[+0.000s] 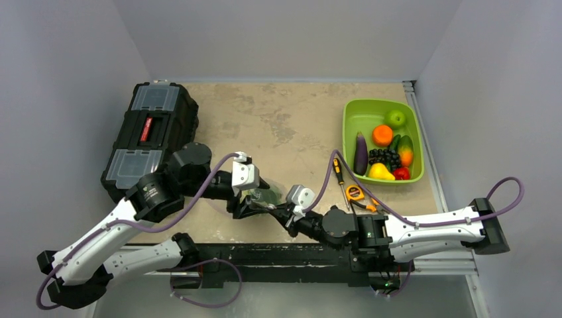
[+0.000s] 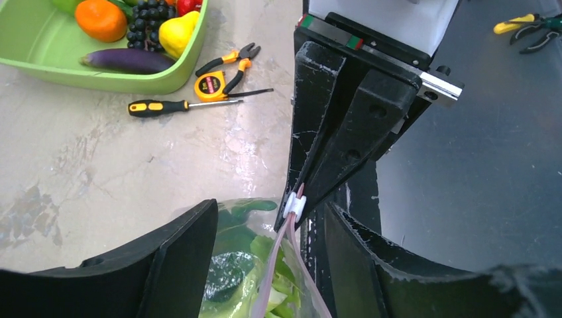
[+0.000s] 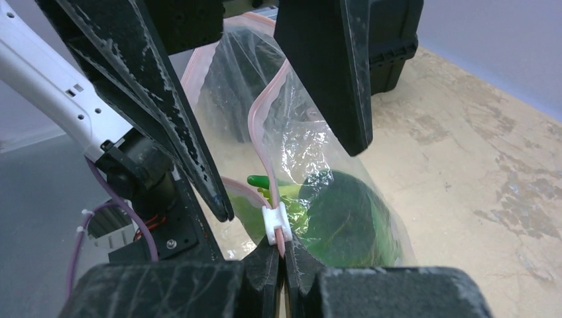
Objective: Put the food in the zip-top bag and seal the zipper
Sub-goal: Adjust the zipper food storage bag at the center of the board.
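The clear zip-top bag is held up between my two grippers near the table's front edge. The food, dark green leaves with paler stalks, is inside the bag and also shows in the left wrist view. My right gripper is shut on the end of the pink zipper, just behind the white slider. The two pink strips part beyond the slider, so the mouth gapes. My left gripper is open, its fingers straddling the bag's mouth. The right gripper's fingers face it.
A lime-green bin with fruits and an eggplant stands at the back right. A screwdriver, tape measure and pliers lie beside it. A black toolbox stands at the left.
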Available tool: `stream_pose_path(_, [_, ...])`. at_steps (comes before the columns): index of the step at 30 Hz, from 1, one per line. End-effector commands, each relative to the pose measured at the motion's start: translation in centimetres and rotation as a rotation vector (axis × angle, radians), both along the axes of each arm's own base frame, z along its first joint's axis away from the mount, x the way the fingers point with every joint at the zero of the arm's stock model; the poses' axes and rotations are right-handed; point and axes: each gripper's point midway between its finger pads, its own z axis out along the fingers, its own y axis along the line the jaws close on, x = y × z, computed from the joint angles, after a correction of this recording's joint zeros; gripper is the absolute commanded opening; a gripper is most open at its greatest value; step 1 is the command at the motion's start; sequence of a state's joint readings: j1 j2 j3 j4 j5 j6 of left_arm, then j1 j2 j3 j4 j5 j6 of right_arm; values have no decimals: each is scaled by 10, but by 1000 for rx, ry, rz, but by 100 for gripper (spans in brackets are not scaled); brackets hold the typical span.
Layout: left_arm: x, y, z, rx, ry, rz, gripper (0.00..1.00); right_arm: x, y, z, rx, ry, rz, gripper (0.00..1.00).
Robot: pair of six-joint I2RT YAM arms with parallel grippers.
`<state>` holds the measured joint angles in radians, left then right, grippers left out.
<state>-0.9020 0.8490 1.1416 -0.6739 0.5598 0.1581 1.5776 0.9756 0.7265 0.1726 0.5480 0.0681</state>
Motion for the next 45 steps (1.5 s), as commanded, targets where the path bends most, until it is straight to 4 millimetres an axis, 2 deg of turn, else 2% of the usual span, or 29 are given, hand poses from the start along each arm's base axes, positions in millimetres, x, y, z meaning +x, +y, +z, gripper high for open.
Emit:
stream_pose_path(1, [-4,-12,11,-57,-105,-110,59,-3,3,25,66,10,21,0])
stream_pose_path(5, [-8,-17,-1,-15,-38,-147,45,-1,1,25,65,10,12,0])
stream_pose_path(10, [-9,-15,-9,3,-27,-146,36,0,0,27,67,10,5,0])
stream_pose_path(16, [-13,-13,-17,19,-4,-160,34,2,-1,27,68,11,-5,0])
stream_pose_path(22, [-19,-10,-24,27,22,-178,42,3,-2,29,72,16,-6,0])
stream_pose_path(29, [-10,-15,-18,4,-1,-142,13,2,-1,29,69,18,-5,0])
stream_pose_path(33, [-7,-12,-20,18,-18,-123,1,10,-5,28,77,28,-57,0])
stream_pose_path(38, [1,-2,-21,30,-66,-57,0,22,-11,25,103,61,-159,0])
stream_pose_path(45, [3,16,-27,80,-81,12,0,26,-14,28,154,84,-192,0])
